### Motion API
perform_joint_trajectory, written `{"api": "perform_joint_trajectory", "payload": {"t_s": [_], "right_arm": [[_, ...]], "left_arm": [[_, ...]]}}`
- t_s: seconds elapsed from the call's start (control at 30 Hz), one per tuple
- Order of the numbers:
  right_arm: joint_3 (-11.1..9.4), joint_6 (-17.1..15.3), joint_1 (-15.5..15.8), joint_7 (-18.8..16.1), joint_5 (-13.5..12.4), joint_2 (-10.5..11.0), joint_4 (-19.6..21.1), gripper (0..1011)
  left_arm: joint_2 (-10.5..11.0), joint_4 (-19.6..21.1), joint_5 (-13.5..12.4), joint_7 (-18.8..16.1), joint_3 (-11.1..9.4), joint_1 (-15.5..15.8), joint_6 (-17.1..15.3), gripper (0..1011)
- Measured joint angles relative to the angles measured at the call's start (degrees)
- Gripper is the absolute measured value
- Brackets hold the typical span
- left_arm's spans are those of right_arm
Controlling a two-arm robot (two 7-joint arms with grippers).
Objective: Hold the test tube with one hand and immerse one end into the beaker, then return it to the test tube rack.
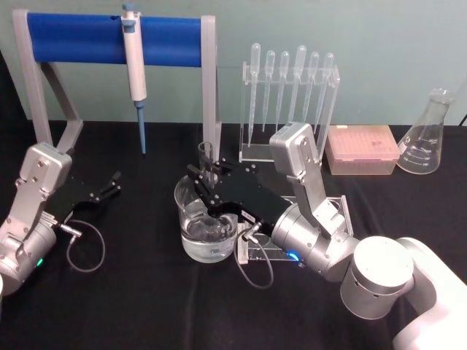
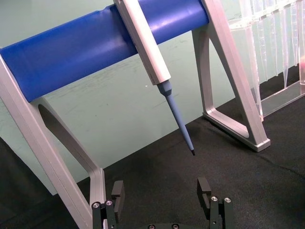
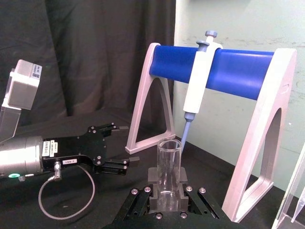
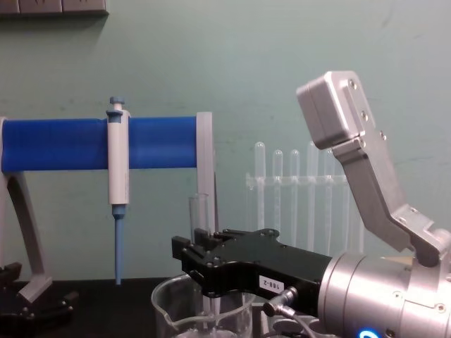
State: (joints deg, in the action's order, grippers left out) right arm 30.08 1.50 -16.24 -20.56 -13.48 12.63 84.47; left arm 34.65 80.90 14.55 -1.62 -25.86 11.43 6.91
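Note:
The test tube (image 1: 206,154) stands upright with my right gripper (image 1: 206,175) shut on it, over the beaker (image 1: 191,240) at mid-table. The chest view shows the test tube (image 4: 199,215) rising above the black jaws of the right gripper (image 4: 199,255), and its lower part runs down inside the rim of the beaker (image 4: 165,310). The beaker holds clear liquid. The right wrist view looks across at the test tube (image 3: 169,164), which is clamped between the fingers of the right gripper (image 3: 167,176). My left gripper (image 1: 109,186) rests open at the left, apart from both; the left wrist view also shows the left gripper (image 2: 161,193) open.
A blue-barred stand (image 1: 80,36) at the back left carries a white-and-blue pipette (image 1: 134,65). A clear rack of plastic pipettes (image 1: 288,95) stands behind the beaker. A pink tip box (image 1: 363,149) and a conical flask (image 1: 427,135) sit back right.

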Motion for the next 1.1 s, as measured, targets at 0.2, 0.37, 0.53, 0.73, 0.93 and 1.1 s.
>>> {"api": "perform_joint_trajectory", "payload": {"t_s": [0.2, 0.37, 0.53, 0.73, 0.93, 1.1], "right_arm": [[0.0, 0.0, 0.0, 0.0, 0.0, 0.0, 0.0, 225], [0.0, 0.0, 0.0, 0.0, 0.0, 0.0, 0.0, 225], [0.0, 0.0, 0.0, 0.0, 0.0, 0.0, 0.0, 225], [0.0, 0.0, 0.0, 0.0, 0.0, 0.0, 0.0, 225], [0.0, 0.0, 0.0, 0.0, 0.0, 0.0, 0.0, 225], [0.0, 0.0, 0.0, 0.0, 0.0, 0.0, 0.0, 225]], "left_arm": [[0.0, 0.0, 0.0, 0.0, 0.0, 0.0, 0.0, 1000], [0.0, 0.0, 0.0, 0.0, 0.0, 0.0, 0.0, 1000], [0.0, 0.0, 0.0, 0.0, 0.0, 0.0, 0.0, 1000], [0.0, 0.0, 0.0, 0.0, 0.0, 0.0, 0.0, 1000], [0.0, 0.0, 0.0, 0.0, 0.0, 0.0, 0.0, 1000], [0.0, 0.0, 0.0, 0.0, 0.0, 0.0, 0.0, 1000]]}}
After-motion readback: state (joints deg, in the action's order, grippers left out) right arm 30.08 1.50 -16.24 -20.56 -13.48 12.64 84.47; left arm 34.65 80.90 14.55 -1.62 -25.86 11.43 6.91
